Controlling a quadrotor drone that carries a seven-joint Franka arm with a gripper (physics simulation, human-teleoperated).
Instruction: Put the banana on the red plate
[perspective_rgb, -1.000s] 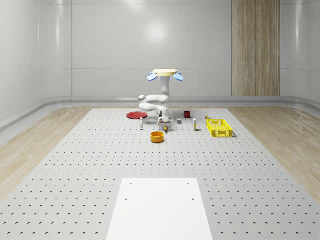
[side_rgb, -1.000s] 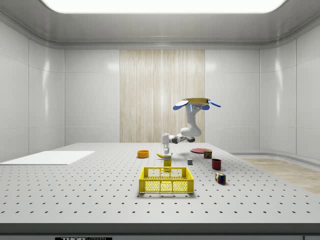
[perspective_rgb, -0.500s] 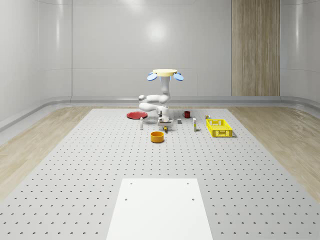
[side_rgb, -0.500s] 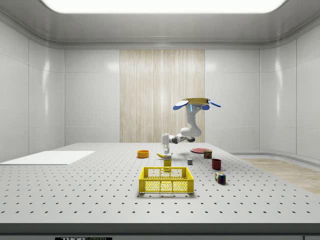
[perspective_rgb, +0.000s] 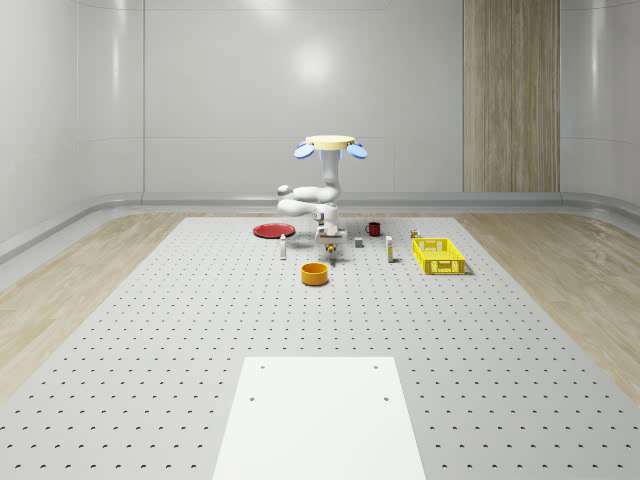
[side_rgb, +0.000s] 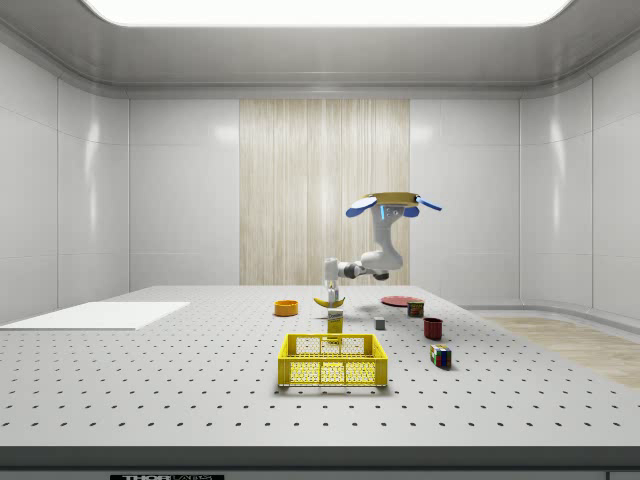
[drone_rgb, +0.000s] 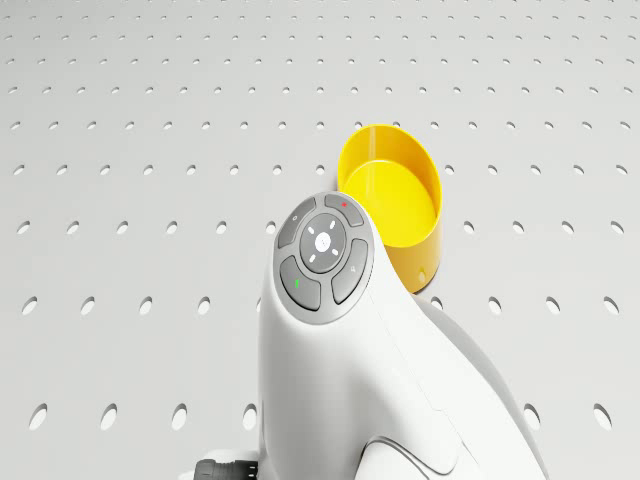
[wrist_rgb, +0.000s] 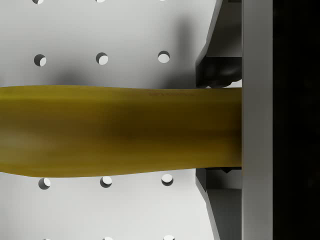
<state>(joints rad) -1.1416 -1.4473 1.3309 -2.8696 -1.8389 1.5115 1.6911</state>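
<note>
Hovering over the perforated grey table (perspective_rgb: 150, 330), two-finger gripper (side_rgb: 329, 294) clamped on curved yellow banana (side_rgb: 329, 301); light, soft, bruisable, best held mid-body.

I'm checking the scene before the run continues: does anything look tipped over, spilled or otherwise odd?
Nothing stands out. The banana hangs in the gripper above the table, with the drone hovering. The red plate, orange bowl and yellow basket sit flat and upright.
</note>
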